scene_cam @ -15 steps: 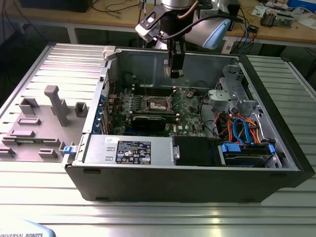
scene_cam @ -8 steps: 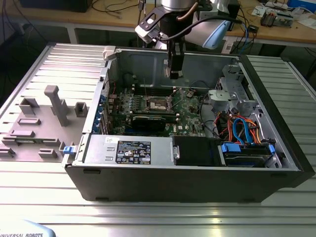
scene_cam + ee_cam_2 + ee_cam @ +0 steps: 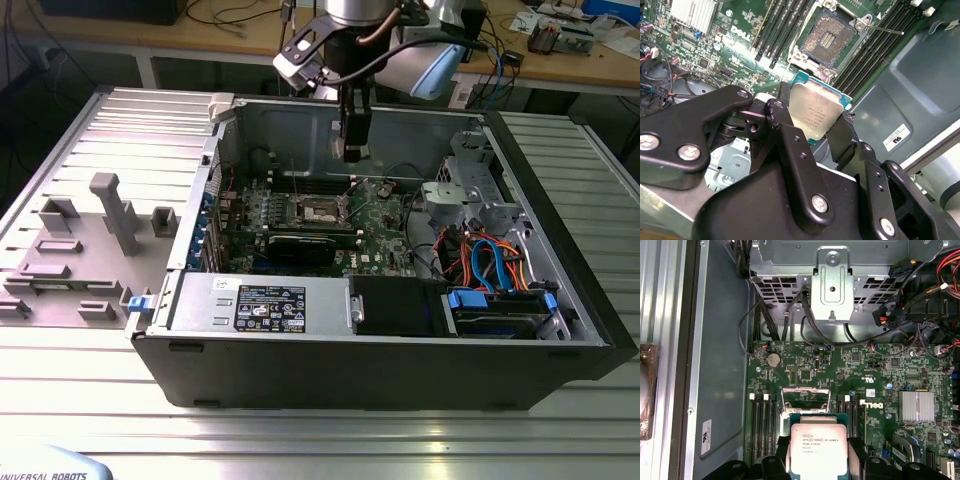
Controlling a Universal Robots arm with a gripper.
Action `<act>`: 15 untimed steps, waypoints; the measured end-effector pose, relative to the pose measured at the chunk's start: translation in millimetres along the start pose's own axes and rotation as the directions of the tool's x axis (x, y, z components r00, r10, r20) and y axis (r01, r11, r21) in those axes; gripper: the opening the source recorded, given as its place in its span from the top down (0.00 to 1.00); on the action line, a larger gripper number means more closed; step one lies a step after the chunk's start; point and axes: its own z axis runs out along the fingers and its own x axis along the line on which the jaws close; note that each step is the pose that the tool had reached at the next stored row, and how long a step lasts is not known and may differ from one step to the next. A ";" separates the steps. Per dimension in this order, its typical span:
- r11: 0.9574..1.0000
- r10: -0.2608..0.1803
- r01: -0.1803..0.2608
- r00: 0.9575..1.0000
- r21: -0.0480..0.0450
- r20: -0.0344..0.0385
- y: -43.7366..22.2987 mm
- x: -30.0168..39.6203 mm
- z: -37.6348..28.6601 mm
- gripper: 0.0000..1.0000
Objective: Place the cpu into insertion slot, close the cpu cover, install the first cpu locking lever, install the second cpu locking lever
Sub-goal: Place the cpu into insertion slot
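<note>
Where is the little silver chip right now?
In both wrist views the cpu is clamped in the gripper, held above the motherboard near the empty socket.

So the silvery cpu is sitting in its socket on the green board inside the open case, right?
Not quite: the cpu is clamped in the hand, above the board; the second wrist view shows the socket empty. The rest holds.

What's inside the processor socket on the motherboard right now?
Nothing sits in the socket: in the second wrist view its bare contact grid shows. The cpu is held apart from it in the pincer. In the first wrist view the cpu covers part of the socket.
</note>
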 end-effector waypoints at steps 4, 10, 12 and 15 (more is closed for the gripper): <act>1.000 0.008 -0.008 1.000 0.000 0.001 -0.1 0.0 1.2 0.46; 0.998 0.056 -0.056 0.998 0.001 0.005 -1.3 0.0 9.6 0.46; 0.998 0.059 -0.059 0.998 0.001 0.006 -1.5 0.1 13.0 0.46; 0.998 0.062 -0.062 0.998 0.001 0.007 -1.9 0.2 18.5 0.46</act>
